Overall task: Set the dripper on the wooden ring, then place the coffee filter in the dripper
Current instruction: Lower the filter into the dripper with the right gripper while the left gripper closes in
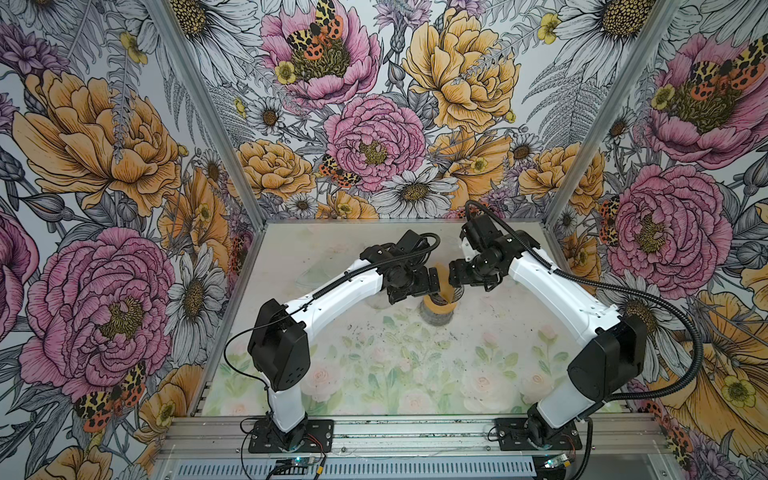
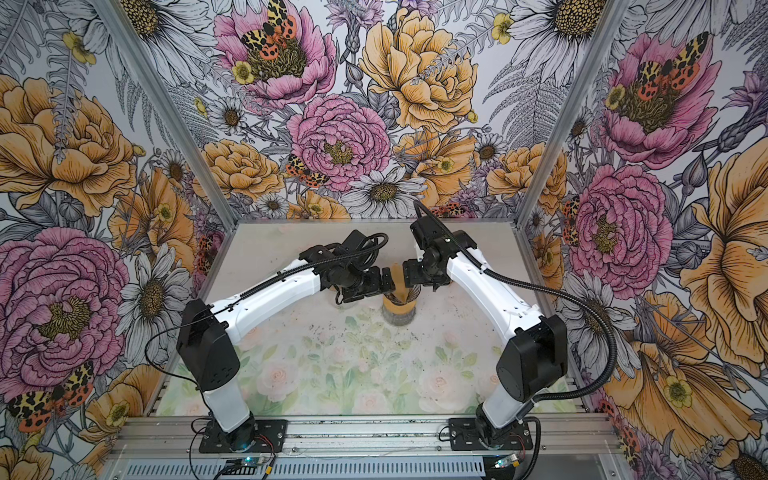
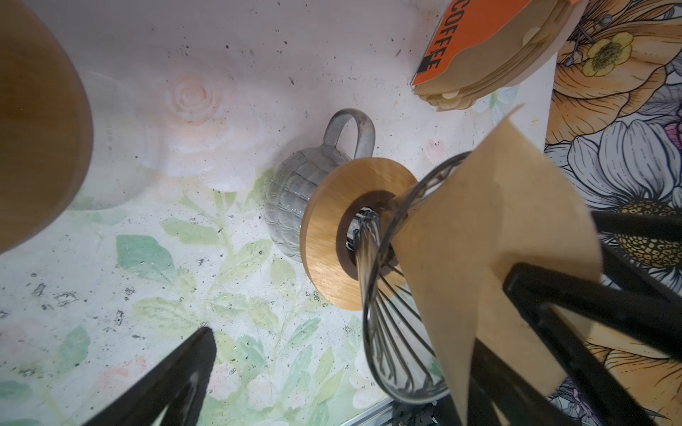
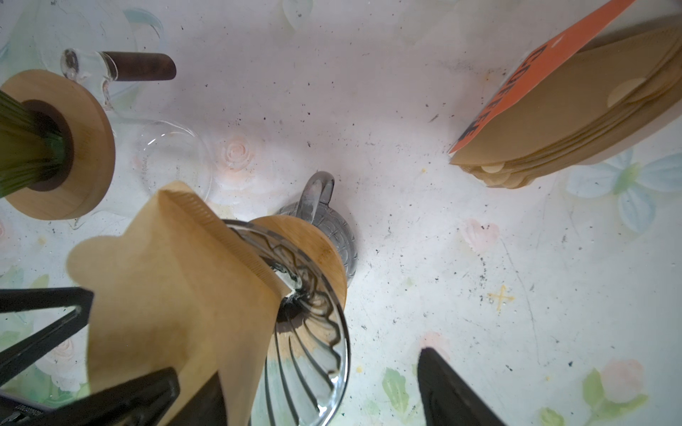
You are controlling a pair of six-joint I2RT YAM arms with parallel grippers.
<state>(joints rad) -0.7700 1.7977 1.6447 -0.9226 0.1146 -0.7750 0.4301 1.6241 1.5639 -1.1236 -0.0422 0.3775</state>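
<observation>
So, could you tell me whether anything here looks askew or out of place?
The paper filter looks askew: only its tip sits in the glass dripper, and most of it leans out over the rim, apparently folded flat rather than opened. Dark specks also litter the table.

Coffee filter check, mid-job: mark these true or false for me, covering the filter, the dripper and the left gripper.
1. The coffee filter has its tip inside the glass dripper. True.
2. The dripper stands on a plate. False: it rests on a grey mug.
3. The filter pack bears an orange label. True.
4. The left gripper is clamped shut. False: its jaws stand wide apart.
5. The coffee filter lies wholly inside the dripper. False: much of it sticks out above it.
</observation>
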